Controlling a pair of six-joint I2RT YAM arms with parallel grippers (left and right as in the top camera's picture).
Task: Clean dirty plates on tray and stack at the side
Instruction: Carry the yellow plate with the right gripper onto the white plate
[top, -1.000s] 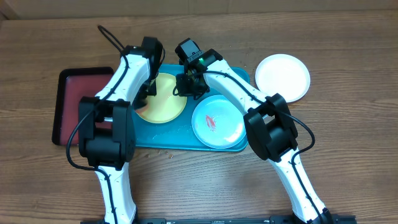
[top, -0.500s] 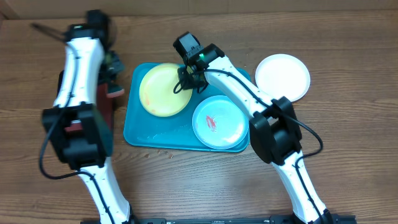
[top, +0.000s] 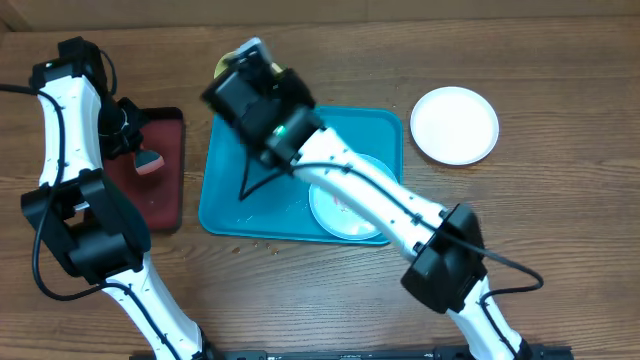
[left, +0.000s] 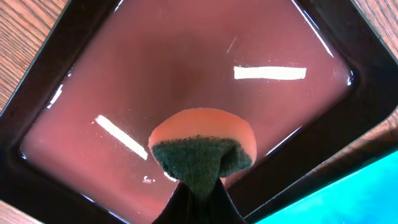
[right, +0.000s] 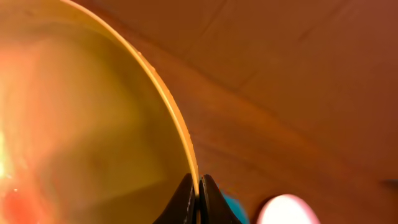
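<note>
My right gripper (right: 199, 186) is shut on the rim of the yellow-green plate (right: 87, 118) and holds it tilted, high above the turquoise tray (top: 225, 195). In the overhead view only a sliver of this plate (top: 222, 64) shows behind the raised right arm. The pale mint plate (top: 340, 215) with a red smear lies on the tray's right half, partly hidden by that arm. The white plate (top: 455, 125) lies on the table right of the tray. My left gripper (left: 198, 186) is shut on an orange and dark green sponge (left: 202, 146) over the dark-red tray (top: 165, 195).
The dark-red, black-rimmed tray (left: 186, 68) looks wet and stands just left of the turquoise tray (left: 348, 199). Small crumbs lie on the wooden table (top: 560, 200) in front of the turquoise tray. A cardboard wall runs along the back edge.
My left arm swung left from the turquoise tray to the dark-red tray with the sponge. My right arm lifted the yellow-green plate off the tray, up toward the overhead camera.
</note>
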